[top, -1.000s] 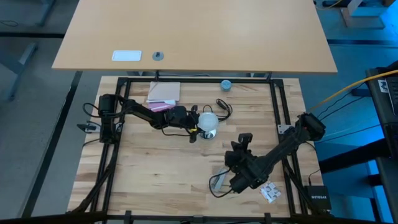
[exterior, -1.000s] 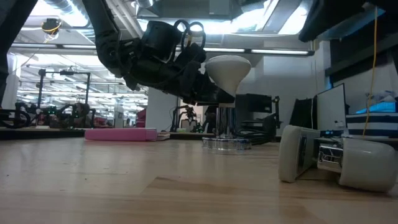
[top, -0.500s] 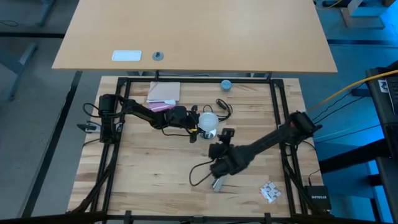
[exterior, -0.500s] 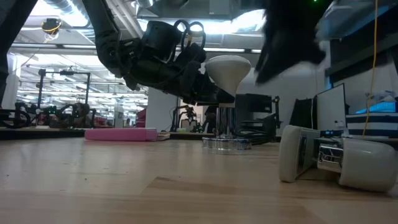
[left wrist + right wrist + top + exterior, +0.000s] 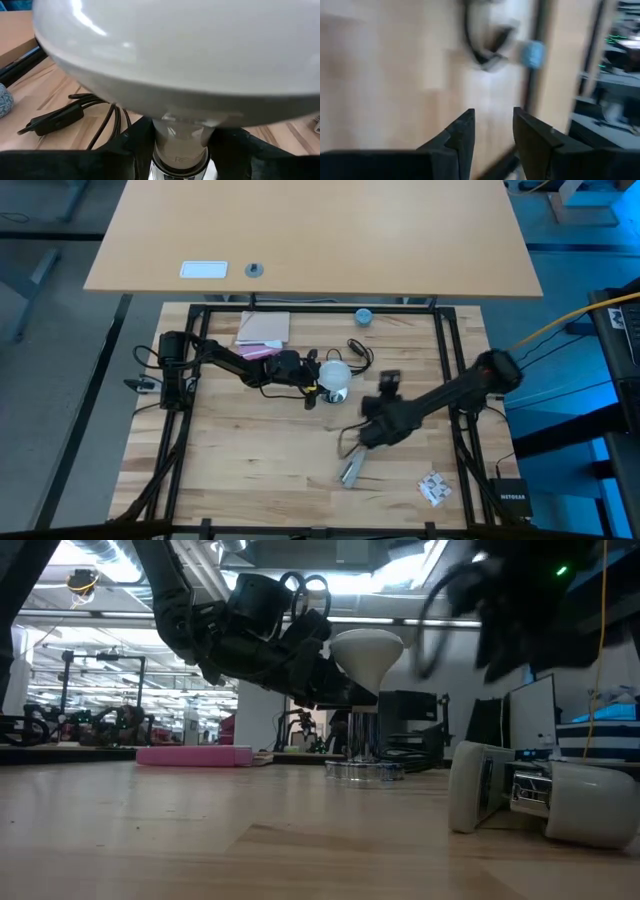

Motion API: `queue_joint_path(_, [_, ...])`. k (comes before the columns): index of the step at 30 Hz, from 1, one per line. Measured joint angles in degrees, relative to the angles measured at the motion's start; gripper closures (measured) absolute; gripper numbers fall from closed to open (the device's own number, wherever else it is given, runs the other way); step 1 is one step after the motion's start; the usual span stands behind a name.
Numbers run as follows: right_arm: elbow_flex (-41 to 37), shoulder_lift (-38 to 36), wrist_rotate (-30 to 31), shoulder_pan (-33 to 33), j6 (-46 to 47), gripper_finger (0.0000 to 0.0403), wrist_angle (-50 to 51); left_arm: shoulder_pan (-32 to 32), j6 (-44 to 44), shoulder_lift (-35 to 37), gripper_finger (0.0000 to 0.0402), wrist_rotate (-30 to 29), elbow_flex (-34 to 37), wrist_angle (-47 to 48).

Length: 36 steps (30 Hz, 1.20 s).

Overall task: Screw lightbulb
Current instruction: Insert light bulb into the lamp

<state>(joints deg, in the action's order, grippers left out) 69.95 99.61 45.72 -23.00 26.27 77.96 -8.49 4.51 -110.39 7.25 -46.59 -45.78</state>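
Left gripper (image 5: 312,383) is clamped on the bulb (image 5: 334,373) neck over the socket (image 5: 364,768) — keep it plumb, twist gently. Right gripper (image 5: 492,131) — empty, fingers apart.

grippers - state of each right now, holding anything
left gripper: closed on the lightbulb neck.
right gripper: open, holding nothing.

Glossy frosted lightbulb (image 5: 165,60), shiny metal socket (image 5: 365,768), wooden table (image 5: 250,450).

The right wrist view is motion-blurred; the lightbulb (image 5: 165,65) is cropped by edges.
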Motion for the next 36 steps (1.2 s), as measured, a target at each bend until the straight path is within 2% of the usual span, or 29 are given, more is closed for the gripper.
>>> queue_joint_path(4, [-7.45, -11.55, 8.66, -0.76, 8.75, 0.0278, 1.4, 0.0, -0.02, 0.0, 0.0247, -0.02, 0.0, 0.0])
queue_joint_path(7, [-17.52, -21.15, 16.32, -1.42, 13.91, 0.0279, -10.04, 0.0, -0.19, 0.0, 0.0247, -0.02, 0.02, 0.0])
queue_joint_path(10, [-30.17, -29.19, 17.69, -1.52, 12.54, 0.0279, -31.56, 0.0, -0.22, 0.0, 0.0247, -0.02, 0.0, 0.0])
queue_joint_path(13, [-42.7, -32.34, 13.59, -1.34, 6.69, 0.0279, -62.66, 0.0, -0.23, 0.0, 0.0247, -0.01, 0.0, -0.01])
queue_joint_path(17, [-54.72, -28.89, 6.83, -1.34, -6.67, 0.0279, -104.23, 0.0, -0.17, 0.0, 0.0247, -0.02, 0.02, -0.03])
queue_joint_path(20, [-56.46, -23.83, 6.03, -1.34, -15.46, 0.0279, -119.45, 0.0, -0.15, 0.0, 0.0247, 0.0, 0.02, -0.04])
queue_joint_path(24, [-51.67, -16.2, 4.55, 0.29, -20.86, 0.0279, -120.59, 0.0, -0.18, 0.0, 0.0247, -0.01, 0.02, -0.01])
queue_joint_path(30, [-41.1, -3.5, -5.1, 5.14, -27.23, 0.0279, -117.5, 0.0, -0.19, 0.0, 0.0247, 0.0, 0.02, -0.04])
queue_joint_path(36, [-34.12, 2.93, -11.83, 7.71, -31.09, 0.0279, -111.18, 0.0, -0.13, -0.02, 0.0247, 0.0, 0.02, -0.02])
